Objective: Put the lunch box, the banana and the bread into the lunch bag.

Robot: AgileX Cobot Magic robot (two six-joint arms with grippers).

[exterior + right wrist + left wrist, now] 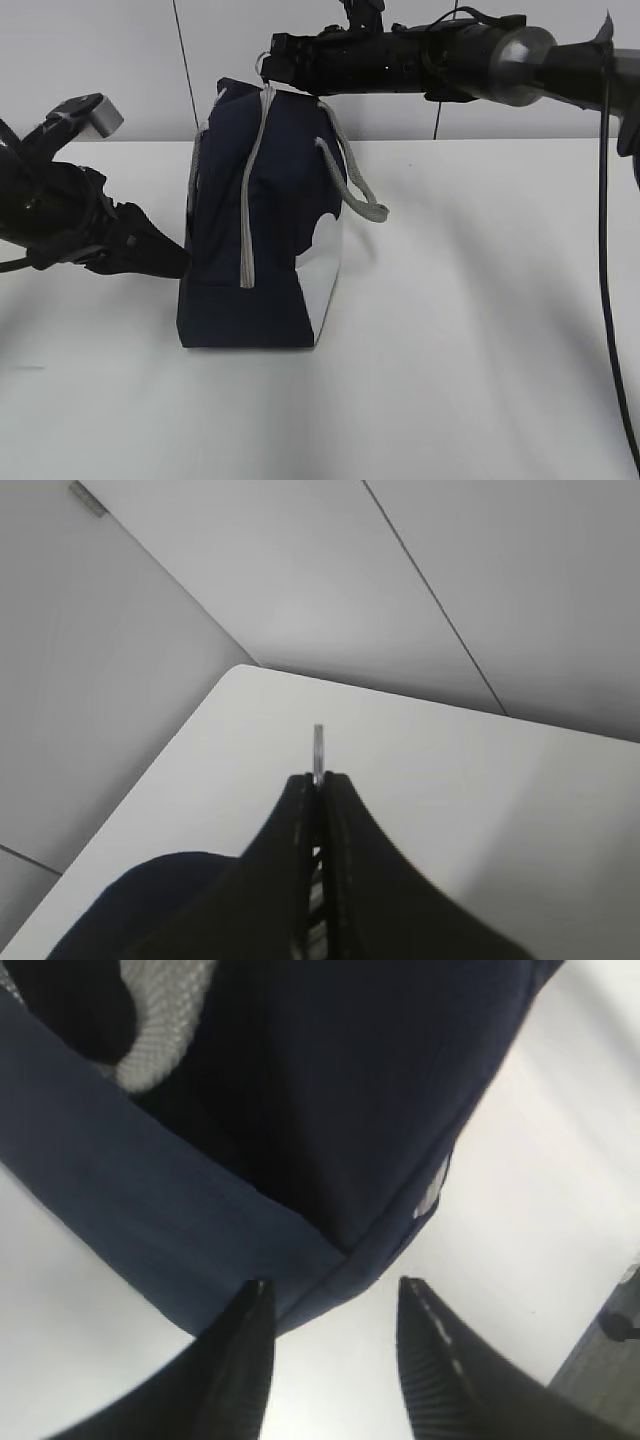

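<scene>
The navy lunch bag point(270, 230) stands upright on the white table, with its grey zipper point(253, 190) running up its side and a grey handle point(357, 190) hanging on the right. My right gripper point(268, 62) is at the bag's top and is shut on the zipper's ring pull point(318, 742), which pokes out past the right gripper's tips point(318, 778). My left gripper point(180, 262) is open at the bag's lower left side; in the left wrist view the bag's bottom edge point(300, 1260) sits just ahead of the left gripper point(333, 1285). The lunch box, banana and bread are out of view.
The white table point(480, 350) spreads out to the right and in front of the bag. A grey wall stands behind it. A black cable point(612, 300) hangs down at the far right edge. The table's far corner point(245, 670) shows in the right wrist view.
</scene>
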